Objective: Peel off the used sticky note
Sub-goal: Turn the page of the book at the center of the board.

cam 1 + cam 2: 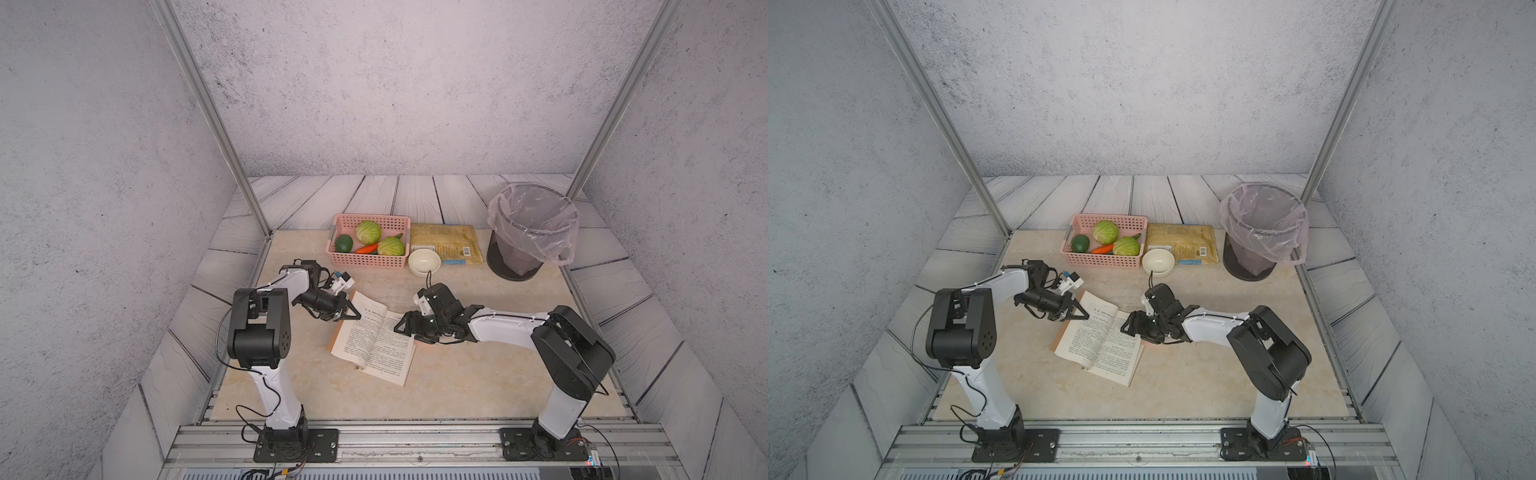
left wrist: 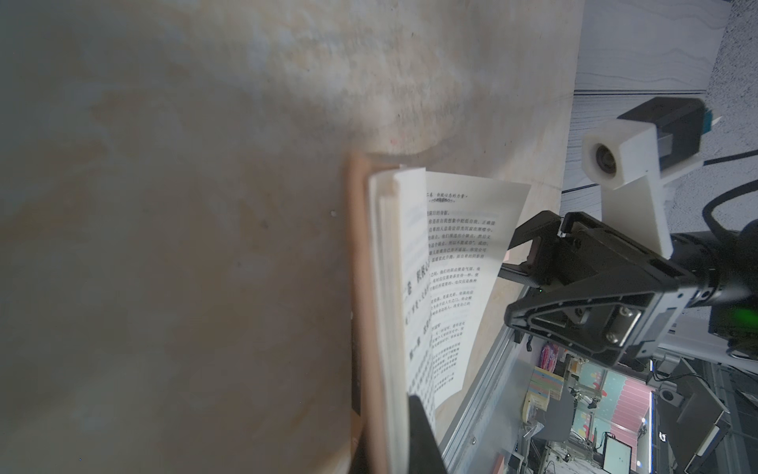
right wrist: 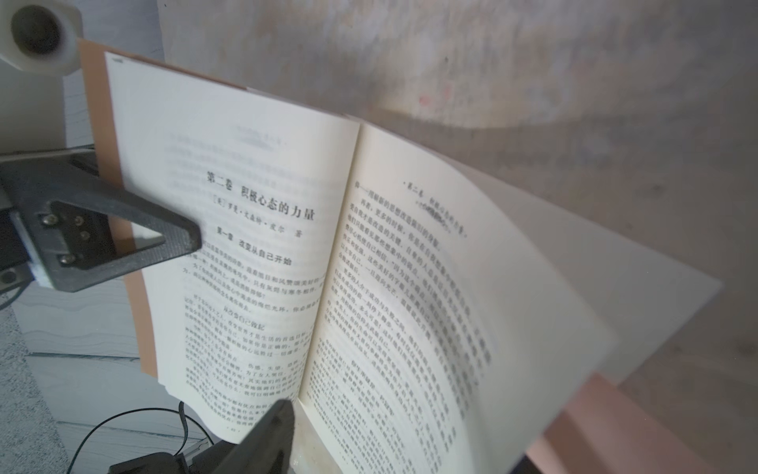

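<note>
Book (image 1: 374, 345) lies open on the table (image 1: 478, 374). Left gripper (image 1: 352, 314) closed on the book at the left page's far corner. Right gripper (image 1: 405, 332) spread at the curled right page's outer edge — the note (image 2: 507, 256), a pink sliver, shows there beside its fingers

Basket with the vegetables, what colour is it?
Pink, with a fine lattice of holes in its walls; the basket shows best in a top view.

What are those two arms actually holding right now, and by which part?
Only the book looks gripped. The left tool is shut, pinching the open book's left side near the far corner. The right tool stands open at the right page's outer edge.
</note>
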### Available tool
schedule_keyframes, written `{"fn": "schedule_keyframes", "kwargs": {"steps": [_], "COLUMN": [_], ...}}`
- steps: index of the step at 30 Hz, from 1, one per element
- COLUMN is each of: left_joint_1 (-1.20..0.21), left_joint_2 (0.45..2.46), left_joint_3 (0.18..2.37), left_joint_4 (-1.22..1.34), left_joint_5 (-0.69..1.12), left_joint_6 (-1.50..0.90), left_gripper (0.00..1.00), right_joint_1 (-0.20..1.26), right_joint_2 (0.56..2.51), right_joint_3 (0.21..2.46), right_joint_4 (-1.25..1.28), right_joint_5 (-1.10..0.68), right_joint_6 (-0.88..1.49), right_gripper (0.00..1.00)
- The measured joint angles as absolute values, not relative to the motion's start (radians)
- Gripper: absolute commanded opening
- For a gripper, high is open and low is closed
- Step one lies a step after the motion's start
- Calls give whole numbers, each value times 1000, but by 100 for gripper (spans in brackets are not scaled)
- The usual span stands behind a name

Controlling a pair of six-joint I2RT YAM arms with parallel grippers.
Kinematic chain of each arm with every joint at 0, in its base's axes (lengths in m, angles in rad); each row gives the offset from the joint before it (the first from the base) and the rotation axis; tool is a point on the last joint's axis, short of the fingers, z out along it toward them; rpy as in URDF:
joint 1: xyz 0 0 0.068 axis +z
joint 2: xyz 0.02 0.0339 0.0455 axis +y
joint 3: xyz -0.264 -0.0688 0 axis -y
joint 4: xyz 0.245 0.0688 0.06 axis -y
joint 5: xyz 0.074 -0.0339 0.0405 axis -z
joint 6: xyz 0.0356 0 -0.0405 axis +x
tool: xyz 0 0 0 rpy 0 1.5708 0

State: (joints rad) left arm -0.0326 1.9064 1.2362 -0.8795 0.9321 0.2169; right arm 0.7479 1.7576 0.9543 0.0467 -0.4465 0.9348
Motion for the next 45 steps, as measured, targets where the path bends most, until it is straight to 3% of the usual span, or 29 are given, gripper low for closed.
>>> {"fn": "schedule_keyframes", "kwargs": {"steps": [27,32,45], "left_joint_1": [-33,-33,-33], "left_joint_2": [1906,1906,1906], "left_joint_3": [1236,1236,1236], "left_joint_4": [-880,-882,-884], "left_joint_5": [935,939,939], "left_joint_6": [217,217,228], "left_gripper": [0,7,43], "right_joint_1": [835,835,839], "right_joint_2": [1856,1878,1954], "right_joint_3": [1066,1072,1123], "right_joint_4": [195,245,329], "right_joint_5": [-640,-654,-672], "right_joint_6": [960,974,1002], "right_gripper": [68,69,69]}}
